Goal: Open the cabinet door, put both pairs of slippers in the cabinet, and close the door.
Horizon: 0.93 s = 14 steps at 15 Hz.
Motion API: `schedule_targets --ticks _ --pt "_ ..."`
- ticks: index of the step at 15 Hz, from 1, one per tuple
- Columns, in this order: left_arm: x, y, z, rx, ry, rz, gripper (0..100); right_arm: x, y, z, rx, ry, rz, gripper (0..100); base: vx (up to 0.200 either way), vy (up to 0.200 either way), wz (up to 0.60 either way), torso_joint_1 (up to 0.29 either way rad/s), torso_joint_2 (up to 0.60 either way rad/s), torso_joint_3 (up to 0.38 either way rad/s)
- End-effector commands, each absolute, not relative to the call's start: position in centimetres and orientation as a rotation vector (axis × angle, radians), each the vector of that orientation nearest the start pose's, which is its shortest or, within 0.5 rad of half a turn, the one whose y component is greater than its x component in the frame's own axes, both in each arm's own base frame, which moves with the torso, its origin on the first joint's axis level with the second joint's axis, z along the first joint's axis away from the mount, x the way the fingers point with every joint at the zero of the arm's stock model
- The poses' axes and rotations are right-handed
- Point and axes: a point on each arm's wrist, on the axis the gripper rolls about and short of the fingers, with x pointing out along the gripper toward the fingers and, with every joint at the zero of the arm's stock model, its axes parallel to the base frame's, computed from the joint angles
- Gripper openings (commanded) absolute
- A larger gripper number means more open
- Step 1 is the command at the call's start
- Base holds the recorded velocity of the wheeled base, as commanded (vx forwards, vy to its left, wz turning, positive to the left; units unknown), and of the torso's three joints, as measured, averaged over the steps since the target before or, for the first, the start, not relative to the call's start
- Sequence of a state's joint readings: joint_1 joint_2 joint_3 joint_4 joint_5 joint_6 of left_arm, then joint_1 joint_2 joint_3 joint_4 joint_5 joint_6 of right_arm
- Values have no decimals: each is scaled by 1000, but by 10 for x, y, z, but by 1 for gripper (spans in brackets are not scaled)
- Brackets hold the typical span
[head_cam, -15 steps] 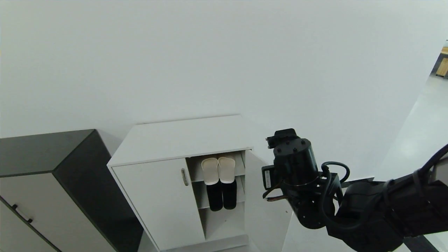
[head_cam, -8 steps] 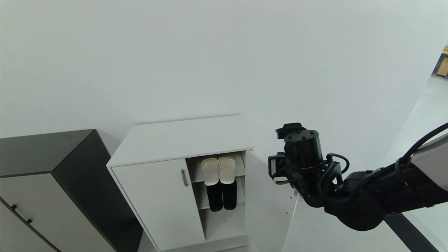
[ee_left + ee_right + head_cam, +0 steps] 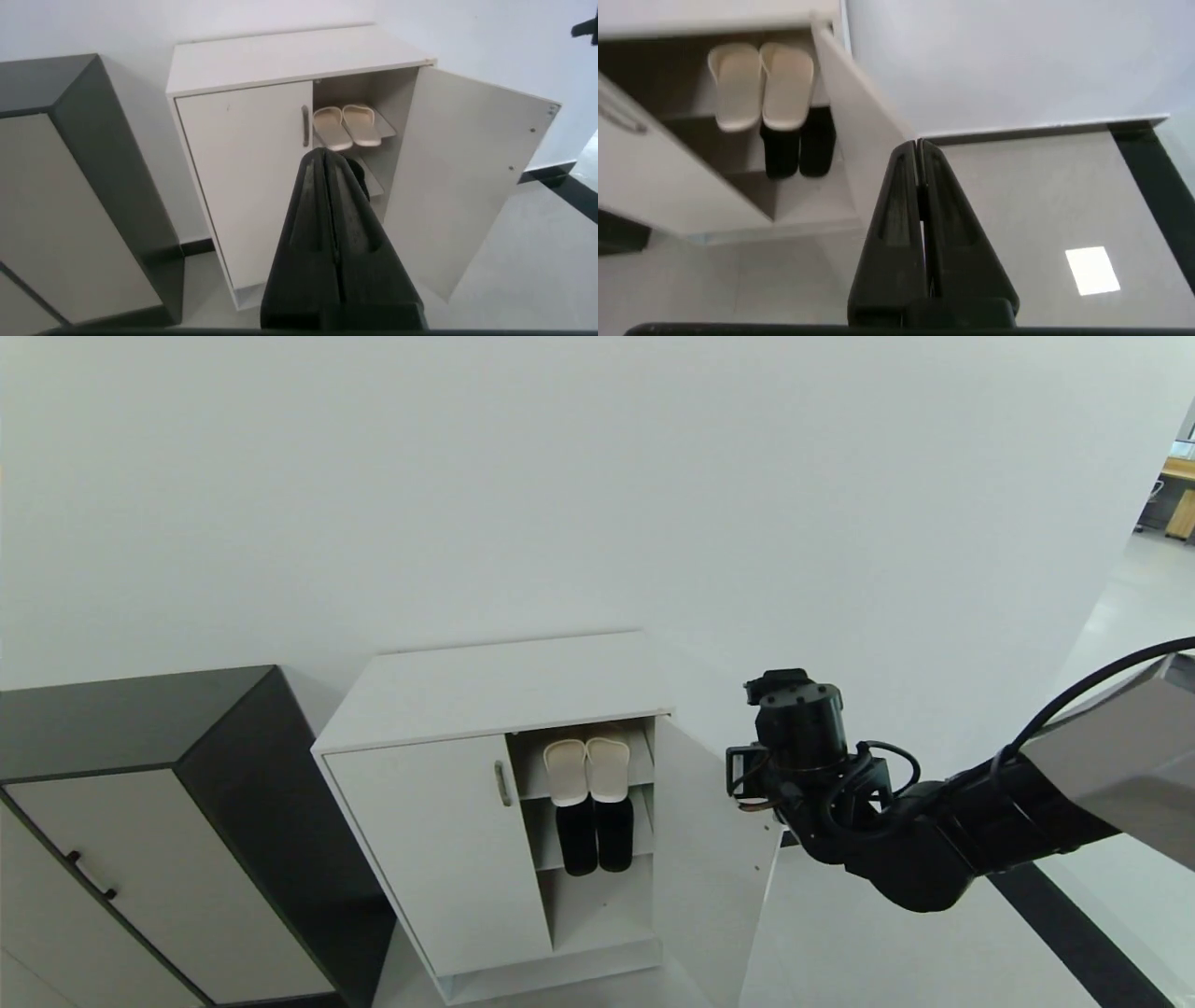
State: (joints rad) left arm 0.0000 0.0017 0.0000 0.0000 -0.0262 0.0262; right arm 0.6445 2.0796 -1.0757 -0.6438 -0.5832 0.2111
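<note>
The white cabinet (image 3: pixel 495 686) stands against the wall with its right door (image 3: pixel 709 859) swung open and its left door (image 3: pixel 439 859) closed. White slippers (image 3: pixel 588 770) lie on the upper shelf, with black slippers (image 3: pixel 595 835) on the shelf below. My right arm (image 3: pixel 803 747) is at the open door's outer face. My right gripper (image 3: pixel 920 154) is shut and holds nothing; it is near the door (image 3: pixel 859 121), and I cannot tell whether it touches. The white slippers (image 3: pixel 761 84) and black slippers (image 3: pixel 799 140) lie beyond. My left gripper (image 3: pixel 327 163) is shut and empty, in front of the cabinet opening (image 3: pixel 360 103).
A dark grey cabinet (image 3: pixel 140 840) stands close to the left of the white one. The white wall (image 3: pixel 597 476) runs behind both. A black strip (image 3: pixel 1074 933) crosses the pale floor at the right, with open floor in front of the cabinet.
The head view has shifted, so the cabinets sit further right in the picture. My right arm has stretched forward and away from the camera, toward the open door's outer side.
</note>
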Motion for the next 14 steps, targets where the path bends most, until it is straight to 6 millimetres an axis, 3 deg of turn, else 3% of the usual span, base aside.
schedule_targets --ticks 1,5,10,14 --pt "-23 -1 76 26 1 -26 0 337 225 110 -2 310 1 0 0 0 0 0 0 0" --pt "-23 -1 76 26 1 -26 0 349 219 100 -2 330 -3 0 0 0 0 0 0 0" --pt "-23 -1 76 23 1 -26 0 384 208 76 23 328 -66 0 0 0 0 0 0 0" --pt "-23 -1 76 23 1 -26 0 395 201 62 23 355 -58 0 0 0 0 0 0 0"
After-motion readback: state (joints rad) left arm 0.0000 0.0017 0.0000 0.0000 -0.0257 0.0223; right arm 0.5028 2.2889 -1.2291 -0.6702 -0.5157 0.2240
